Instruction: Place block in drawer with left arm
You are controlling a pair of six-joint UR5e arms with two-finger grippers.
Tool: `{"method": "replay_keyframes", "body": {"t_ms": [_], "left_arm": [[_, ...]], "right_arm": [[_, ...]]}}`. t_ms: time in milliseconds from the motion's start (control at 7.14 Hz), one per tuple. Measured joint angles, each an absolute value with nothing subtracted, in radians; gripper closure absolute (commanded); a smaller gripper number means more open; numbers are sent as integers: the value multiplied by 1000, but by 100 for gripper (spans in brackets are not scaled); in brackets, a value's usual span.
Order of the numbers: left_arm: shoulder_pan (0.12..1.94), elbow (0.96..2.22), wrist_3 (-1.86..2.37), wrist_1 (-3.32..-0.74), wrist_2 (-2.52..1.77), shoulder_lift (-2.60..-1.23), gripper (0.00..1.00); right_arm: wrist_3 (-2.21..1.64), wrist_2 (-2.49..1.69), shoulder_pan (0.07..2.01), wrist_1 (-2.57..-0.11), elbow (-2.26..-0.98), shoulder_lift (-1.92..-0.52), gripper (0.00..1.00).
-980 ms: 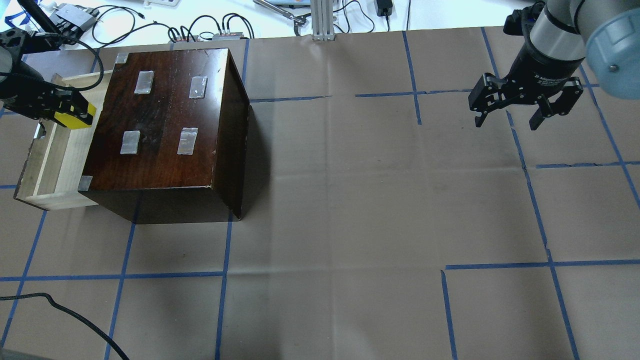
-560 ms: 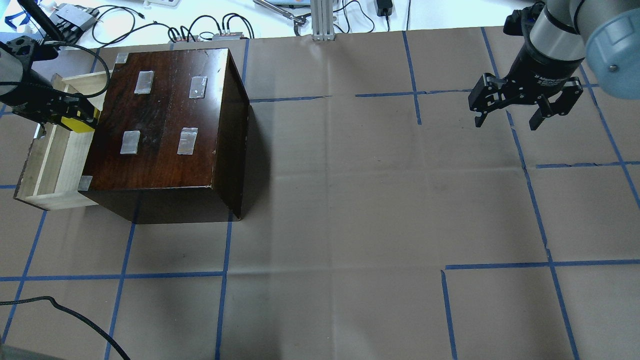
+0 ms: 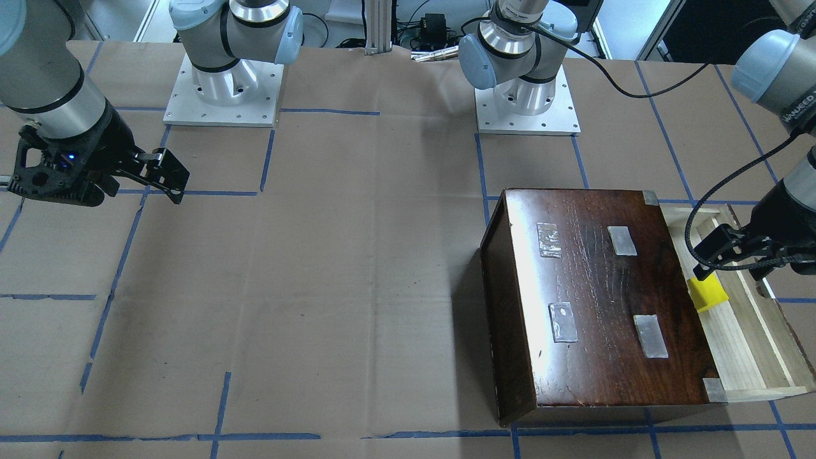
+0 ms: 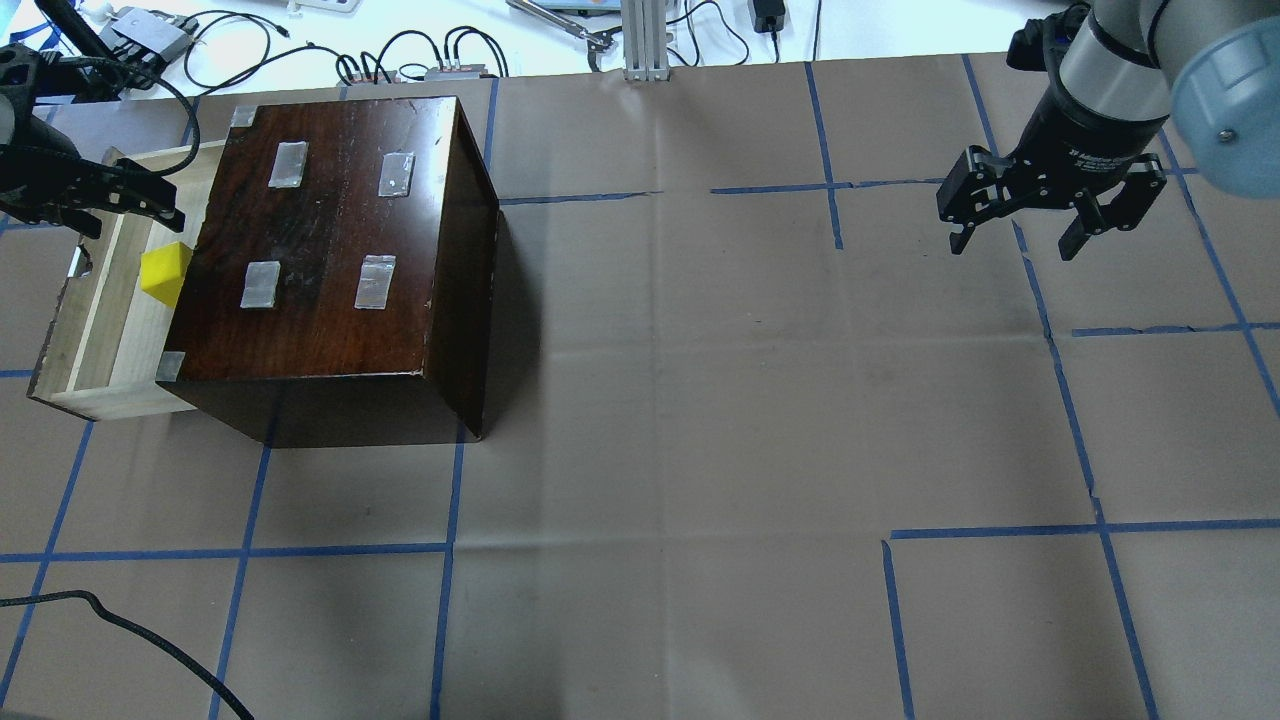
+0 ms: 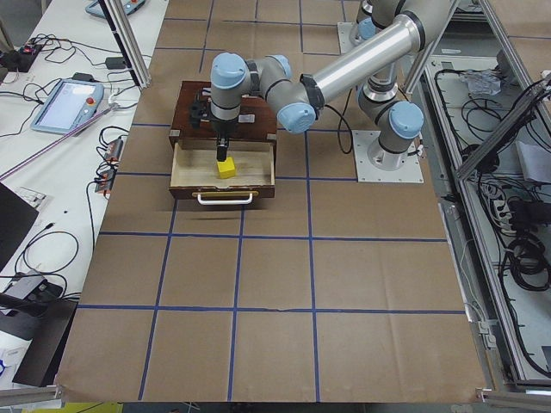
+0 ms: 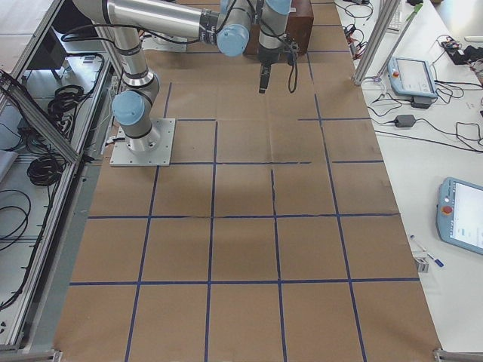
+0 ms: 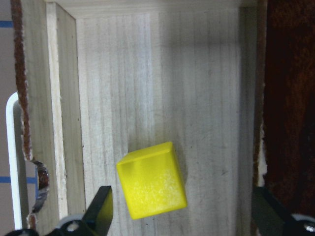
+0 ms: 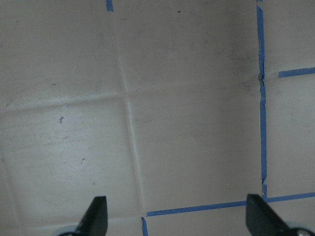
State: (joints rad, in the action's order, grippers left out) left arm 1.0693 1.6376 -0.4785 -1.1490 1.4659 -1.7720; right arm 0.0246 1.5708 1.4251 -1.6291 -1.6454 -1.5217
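The yellow block (image 4: 165, 272) lies on the floor of the open drawer (image 4: 105, 330), close to the dark box's front. It also shows in the front view (image 3: 709, 294), the left side view (image 5: 226, 169) and the left wrist view (image 7: 151, 180). My left gripper (image 4: 130, 212) hangs open just above the drawer, its fingers (image 7: 102, 212) spread on either side of the block and clear of it. In the front view the left gripper (image 3: 733, 268) sits over the drawer (image 3: 746, 344). My right gripper (image 4: 1013, 245) is open and empty above bare paper at the far right.
The glossy dark-brown box (image 4: 330, 230) with taped patches stands at the table's left. The drawer's white handle (image 7: 12, 162) sticks out at its front. Cables (image 4: 420, 50) lie along the far edge and a black cable (image 4: 130, 620) at the near left.
My left gripper has opened and let go of the block, which now lies on the drawer floor. The gripper has risen and drawn back a little. The right arm has not moved.
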Motion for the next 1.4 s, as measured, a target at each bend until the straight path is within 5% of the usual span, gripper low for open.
{"method": "replay_keyframes", "body": {"t_ms": [560, 1400], "left_arm": [[1100, 1634, -350, -1297, 1462, -1631, 2], [1430, 1640, 43, -1406, 1486, -1557, 2]], "right_arm": [[25, 1571, 1425, -1629, -1645, -1522, 0], [25, 1571, 1425, -1629, -1646, -1522, 0]]}}
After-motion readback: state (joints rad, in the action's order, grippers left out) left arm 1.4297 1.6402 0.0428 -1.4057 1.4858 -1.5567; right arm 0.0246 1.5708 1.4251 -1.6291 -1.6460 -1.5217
